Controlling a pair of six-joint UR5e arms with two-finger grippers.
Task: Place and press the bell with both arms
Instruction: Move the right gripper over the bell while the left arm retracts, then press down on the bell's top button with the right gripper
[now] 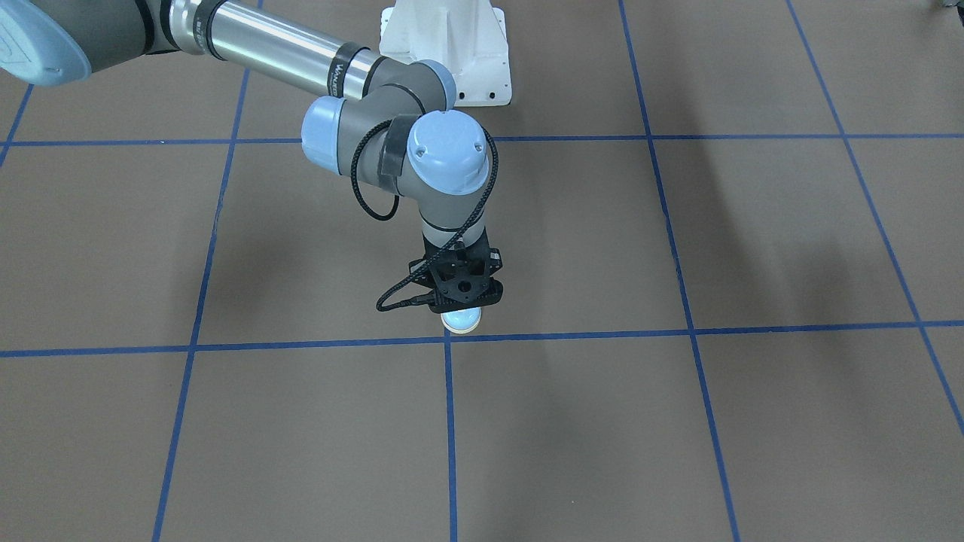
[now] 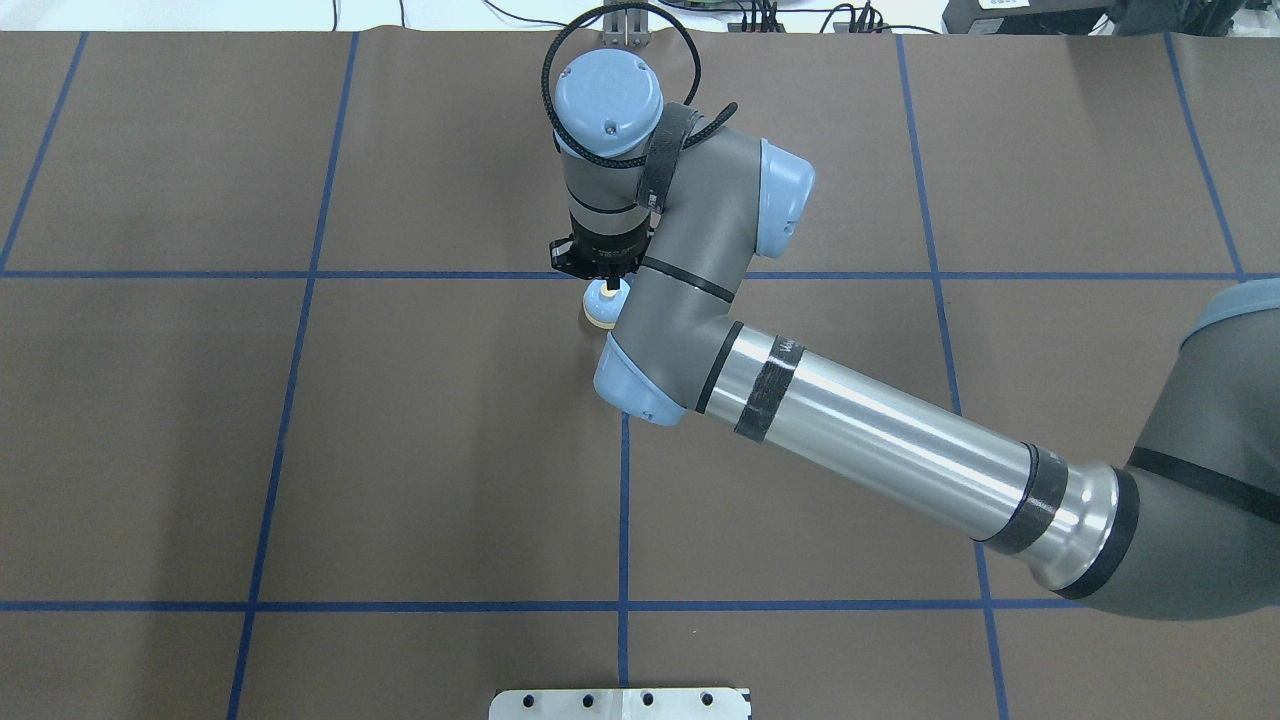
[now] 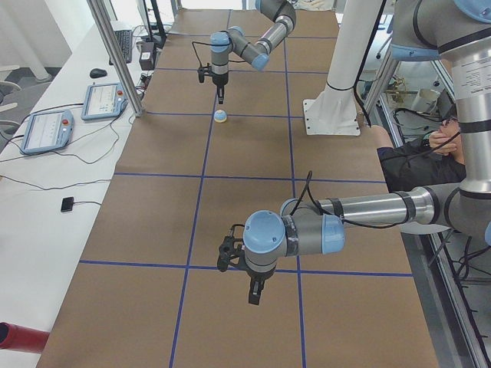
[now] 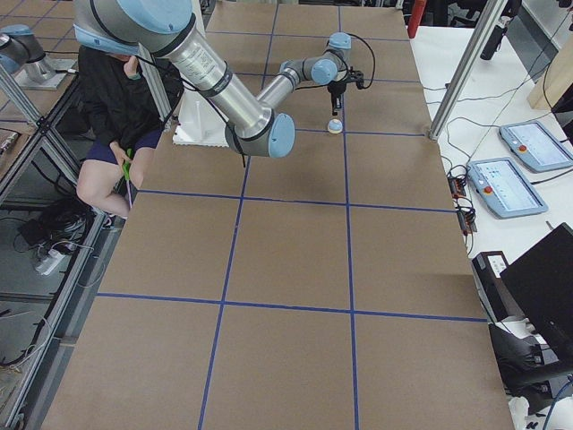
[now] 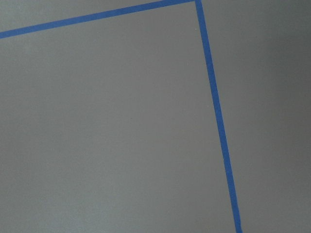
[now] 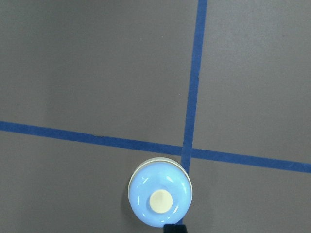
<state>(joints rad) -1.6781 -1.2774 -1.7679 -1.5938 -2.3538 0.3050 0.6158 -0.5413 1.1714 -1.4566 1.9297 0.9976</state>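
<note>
bell (image 6: 160,198): upright on brown surface (image 1: 678,421), just beside blue tape crossing (image 6: 187,151).
my right pincer (image 3: 220,97): straight above bell's button (image 6: 160,201), tips together, small gap, not touching.
my left pincer (image 3: 255,291): well apart from bell; apart or together, cannot tell.

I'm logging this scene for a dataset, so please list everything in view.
bell: one, light blue with cream button, on the table beside a tape crossing
table: one, brown, gridded with blue tape
pedestal: one, white, on the table
tablets: two, grey, on the side bench
person: one, dark top, seated off the table
arms: two, grey with light-blue caps; right arm over the bell, left arm far from it
end effectors: two, black; right end effector shut above the bell, left end effector unclear
</note>
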